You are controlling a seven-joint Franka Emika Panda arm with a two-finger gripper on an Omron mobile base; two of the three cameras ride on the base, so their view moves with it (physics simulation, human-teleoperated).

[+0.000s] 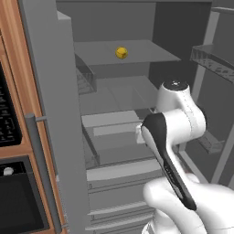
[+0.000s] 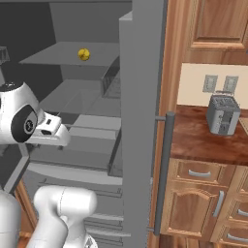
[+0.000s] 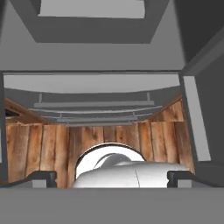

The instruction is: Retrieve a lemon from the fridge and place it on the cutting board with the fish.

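Glossy white rounded arm, black joint bands, dark round cap, small dark claw tips

The small yellow lemon sits alone on an upper grey shelf inside the open fridge.

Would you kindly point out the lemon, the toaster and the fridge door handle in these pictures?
lemon [image 1: 121, 53]: left base view, middle of the fruit on the upper shelf.
toaster [image 2: 223, 115]: right base view, its front face.
fridge door handle [image 2: 164, 169]: right base view, mid-length of the bar.
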